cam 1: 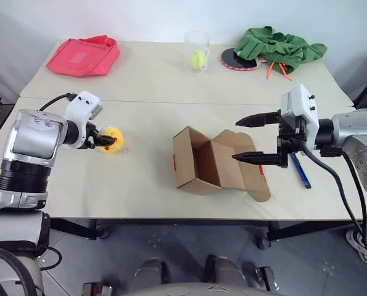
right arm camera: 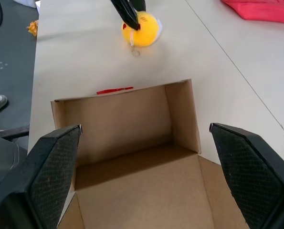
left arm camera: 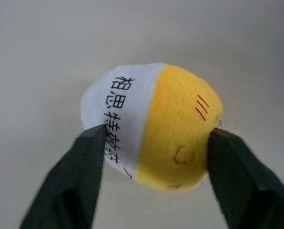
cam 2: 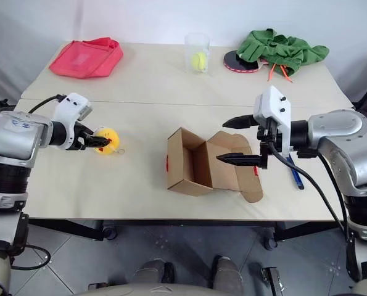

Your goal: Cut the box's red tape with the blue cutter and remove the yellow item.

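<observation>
Yellow item [cam 1: 112, 138]: small round yellow plush ball with a white printed label, resting on the pale table [cam 1: 140, 185] to the left of the box, well apart from it.
Box [cam 1: 198, 161]: small brown corrugated cardboard carton, flaps spread open toward the right, interior bare in the right wrist view.
Red tape [cam 1: 174, 163]: thin red strip showing on the carton's left outer wall; the flap seam is already parted.
Blue cutter [cam 1: 300, 171]: slim blue pen-shaped tool lying on the table right of the carton, behind the right arm, untouched.
Left gripper [cam 1: 107, 141]: black fingers [left arm camera: 87, 167] stand either side of the plush. In the left wrist view they sit at its flanks, but whether they press it or have let go cannot be told.
Right gripper [cam 1: 250, 137]: released and spread wide, nothing between the fingers, hovering over the carton's open flaps.
Step in hand (judgement): setting the plush down outside the carton; cutting and extraction look finished.
How to do it well: spread the left fingers fully before lifting away, and withdraw straight back along the fingers so the label or small ring does not snag.
Risk: a round plush may roll when nudged; keep the pull-away slow and clear of it.
Right arm: best held off the flaps so the carton is not shifted.
</observation>
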